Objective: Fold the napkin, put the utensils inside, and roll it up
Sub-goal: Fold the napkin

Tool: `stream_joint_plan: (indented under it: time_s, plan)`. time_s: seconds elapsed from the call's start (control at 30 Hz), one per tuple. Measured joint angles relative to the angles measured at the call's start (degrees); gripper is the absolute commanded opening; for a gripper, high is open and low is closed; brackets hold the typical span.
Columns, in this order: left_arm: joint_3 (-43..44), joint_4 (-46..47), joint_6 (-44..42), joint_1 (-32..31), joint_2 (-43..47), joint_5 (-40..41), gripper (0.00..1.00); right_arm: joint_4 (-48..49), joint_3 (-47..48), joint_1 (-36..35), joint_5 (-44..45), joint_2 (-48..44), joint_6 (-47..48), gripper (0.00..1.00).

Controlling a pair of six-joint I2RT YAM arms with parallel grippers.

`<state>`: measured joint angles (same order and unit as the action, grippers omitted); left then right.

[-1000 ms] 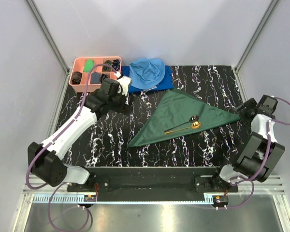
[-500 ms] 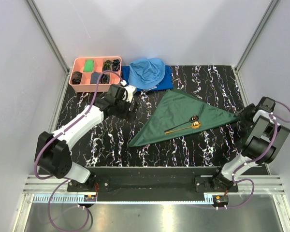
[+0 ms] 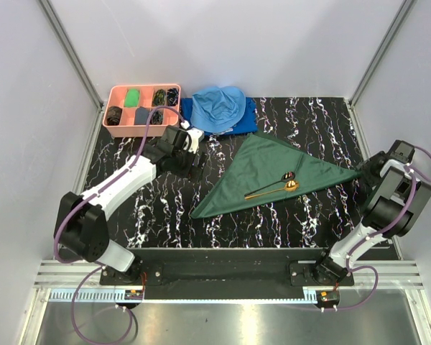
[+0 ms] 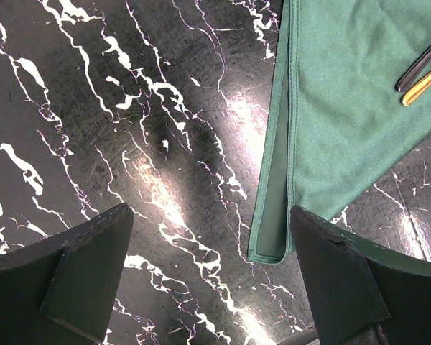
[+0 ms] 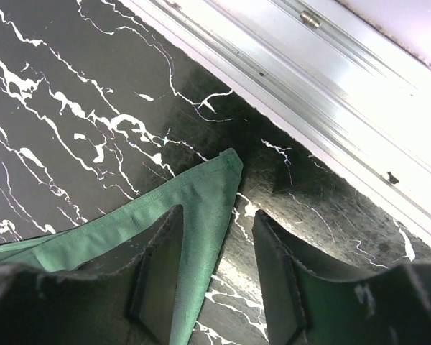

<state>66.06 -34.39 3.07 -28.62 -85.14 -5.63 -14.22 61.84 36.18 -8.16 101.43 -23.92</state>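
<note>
Overhead, the left pincer (image 3: 195,164) has swung toward the folded napkin (image 3: 273,162) carrying the utensils (image 3: 273,188) right of centre; its wrist view shows wide, empty jaws left of the hem; the right pincer (image 5: 212,237), half-narrowed and nearer, straddles the napkin's right corner.

Marbled table (image 3: 158,208) carries green napkin (image 3: 258,169), blue cloths (image 3: 219,108), apparently a pink tray (image 3: 144,87).

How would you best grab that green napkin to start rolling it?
Pinch the napkin at its pointed right corner, coming down from the right: it lies flat, and that tip juts free, far from the utensils.
</note>
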Motion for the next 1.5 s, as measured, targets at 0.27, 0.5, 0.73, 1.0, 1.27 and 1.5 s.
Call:
stream_joint_plan:
  time_s: [0.27,0.5,0.73,1.0,1.27,1.5]
  plan:
    - [0.0,0.0,0.0,0.0,-0.5,-0.3,0.94,0.4,0.0,0.0,0.6,1.4,0.3,0.49]
    - [0.0,0.0,0.0,0.2,-0.5,-0.9,0.94,1.0,0.5,0.0,0.6,3.1,0.6,0.46]
    - [0.0,0.0,0.0,0.4,-0.7,-1.9,0.94,1.1,1.3,-0.1,0.4,4.4,0.9,0.32]
    - [0.2,0.0,0.0,0.5,-1.2,-2.9,0.94,1.1,1.8,-0.2,-0.2,5.3,1.1,0.1]
    - [0.2,0.0,0.0,0.5,-1.2,-3.2,0.94,1.0,3.1,-0.2,-3.5,6.2,2.1,0.0]
    - [0.2,0.0,0.0,0.5,-1.2,-3.4,0.94,4.1,1.2,-0.2,-11.0,0.4,2.1,0.0]
